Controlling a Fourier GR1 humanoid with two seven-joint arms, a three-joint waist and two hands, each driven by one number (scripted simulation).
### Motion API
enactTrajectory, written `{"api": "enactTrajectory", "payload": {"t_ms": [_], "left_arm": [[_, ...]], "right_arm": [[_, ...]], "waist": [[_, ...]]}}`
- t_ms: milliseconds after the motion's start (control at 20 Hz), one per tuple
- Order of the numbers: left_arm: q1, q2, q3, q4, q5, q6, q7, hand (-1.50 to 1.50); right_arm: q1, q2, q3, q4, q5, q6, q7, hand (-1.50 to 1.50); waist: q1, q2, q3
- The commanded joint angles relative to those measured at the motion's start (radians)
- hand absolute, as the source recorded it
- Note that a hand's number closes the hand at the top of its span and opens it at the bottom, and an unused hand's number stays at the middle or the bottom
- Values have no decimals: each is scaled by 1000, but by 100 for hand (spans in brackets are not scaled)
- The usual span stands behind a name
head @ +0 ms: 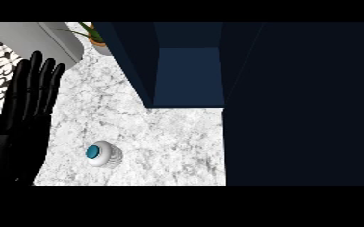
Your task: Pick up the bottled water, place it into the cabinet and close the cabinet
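The bottled water stands upright on the marble counter, seen from above as a white body with a teal cap, near the front left. A dark blue cabinet stands open at the back centre, its inside a lighter blue, and its open door fills the right of the view. My left hand is at the left edge, fingers straight and pointing up, apart from the bottle. My right hand does not show.
A potted plant stands at the back left beside the cabinet. A grey sink edge and a patterned surface lie at the far left.
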Motion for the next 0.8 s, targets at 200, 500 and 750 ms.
{"api": "enactTrajectory", "payload": {"t_ms": [200, 500, 750], "left_arm": [[159, 94, 106, -100, 271, -213, -44, -150], [370, 91, 49, -108, 400, -277, 105, -150], [456, 109, 111, -286, 467, -268, 200, -150]], "right_arm": [[216, 47, 33, -192, -10, -12, -13, -150], [283, 54, 119, -246, -101, -5, 256, -150], [469, 67, 157, -310, -100, 42, 158, -150]], "waist": [[0, 13, -8], [12, 12, -9], [6, 14, -7]]}}
